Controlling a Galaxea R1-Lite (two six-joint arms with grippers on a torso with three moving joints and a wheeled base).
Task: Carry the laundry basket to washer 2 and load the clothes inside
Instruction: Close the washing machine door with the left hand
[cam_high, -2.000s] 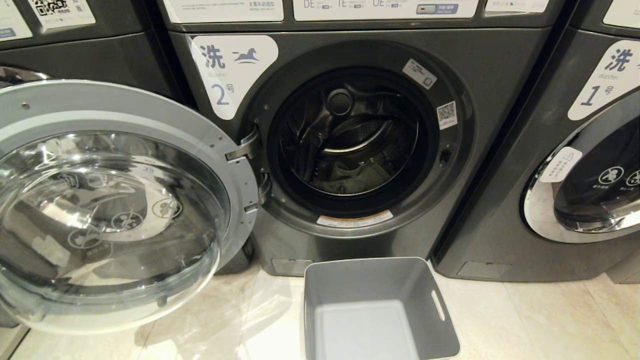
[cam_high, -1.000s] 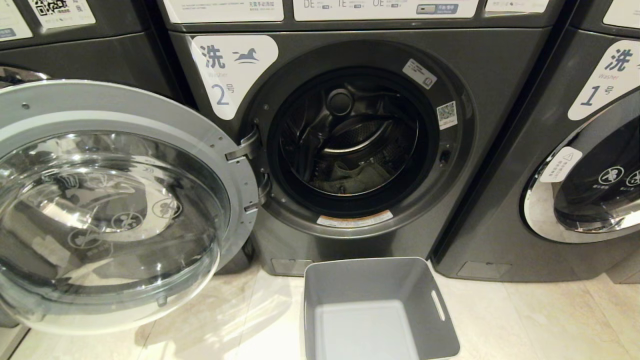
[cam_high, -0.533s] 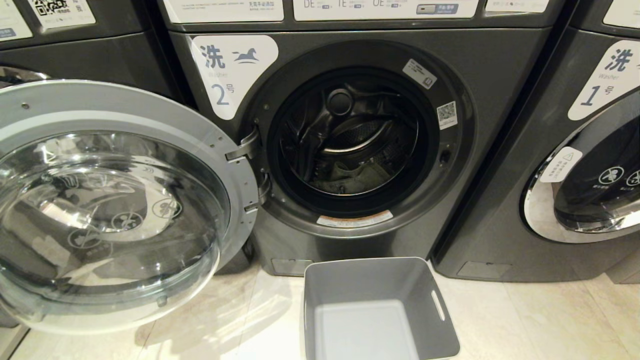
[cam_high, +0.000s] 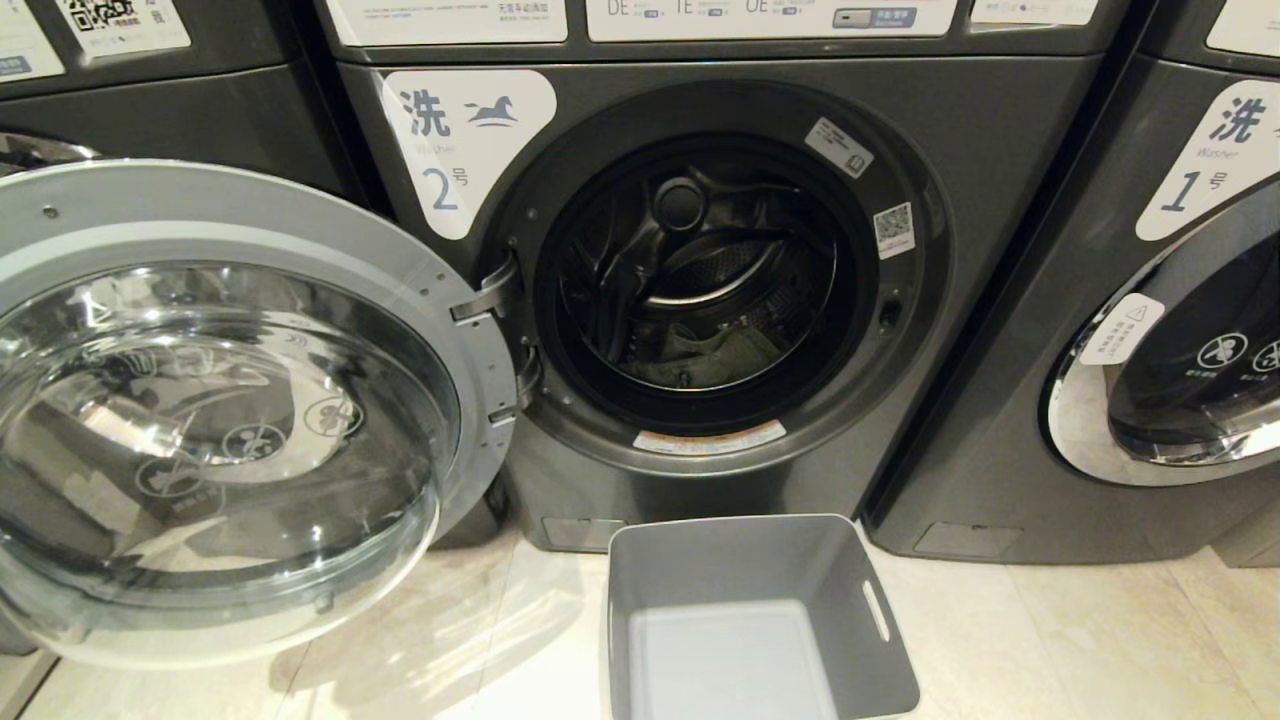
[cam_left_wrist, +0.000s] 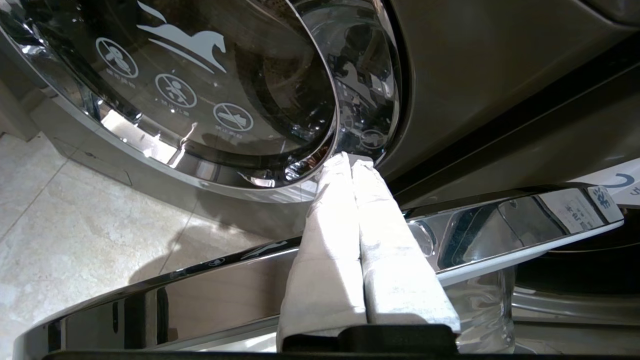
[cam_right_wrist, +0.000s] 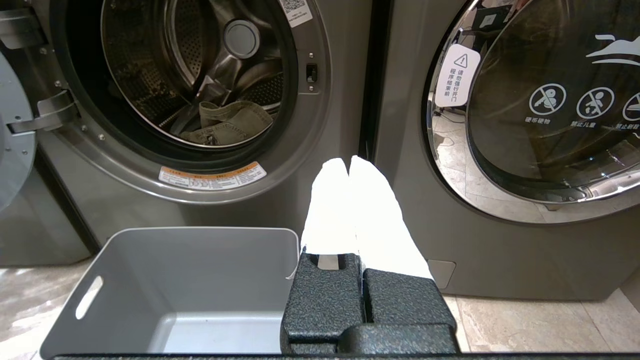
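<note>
Washer 2 (cam_high: 1000, 160) stands in front of me with its round door (cam_high: 300, 235) swung wide to the left. The clothes (cam_high: 715, 355), a pale green-grey bundle, lie low inside the drum and also show in the right wrist view as the clothes (cam_right_wrist: 230, 125). The laundry basket (cam_high: 850, 560) sits empty on the floor right below the washer's opening. My left gripper (cam_left_wrist: 350, 161) is shut, holding nothing, its white-wrapped fingers (cam_left_wrist: 330, 240) lying across the chrome rim (cam_left_wrist: 500, 225) of the open door. My right gripper (cam_right_wrist: 349, 162) is shut and empty, beside the laundry basket (cam_right_wrist: 200, 260). Neither gripper shows in the head view.
Washer 1 (cam_high: 1180, 330), door closed, stands right of washer 2. Another dark washer with a closed glass door (cam_left_wrist: 200, 90) stands beyond the open door on the left. The open door juts far out over the pale tiled floor (cam_high: 1050, 640).
</note>
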